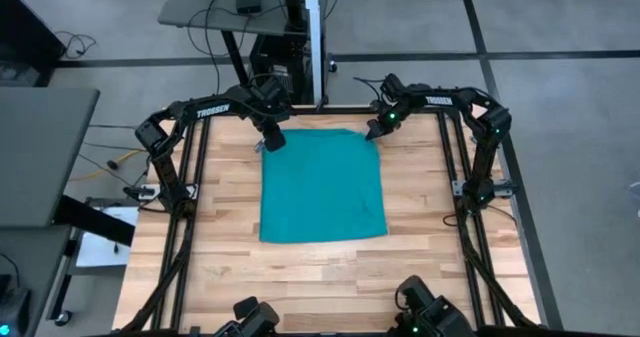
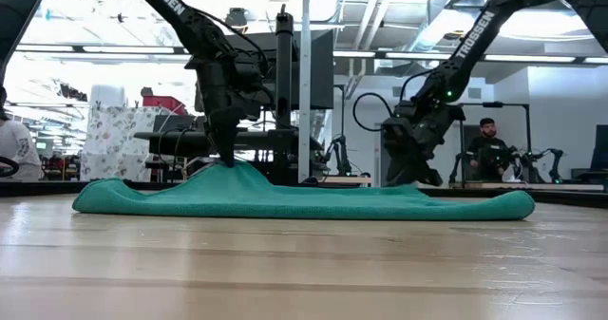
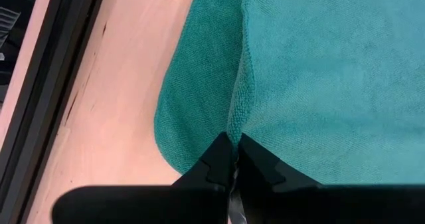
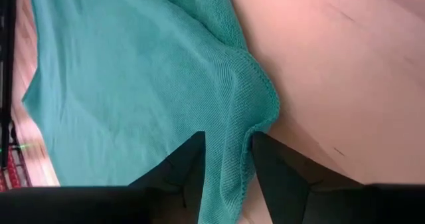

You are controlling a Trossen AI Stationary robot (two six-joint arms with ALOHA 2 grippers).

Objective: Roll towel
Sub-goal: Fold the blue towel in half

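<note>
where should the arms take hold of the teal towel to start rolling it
Grip the flat teal fabric towel at its two far corners, coming down from above. The left hand is shut on one corner, lifting it in the low view; the right hand straddles the other, fingers apart.

We see the wooden table (image 1: pixel 300 277) on a grey floor (image 1: pixel 560 17); in the room beyond its far edge, a person in dark clothes (image 2: pixel 487 152) and patterned boxes (image 2: pixel 119 140) at left
</note>
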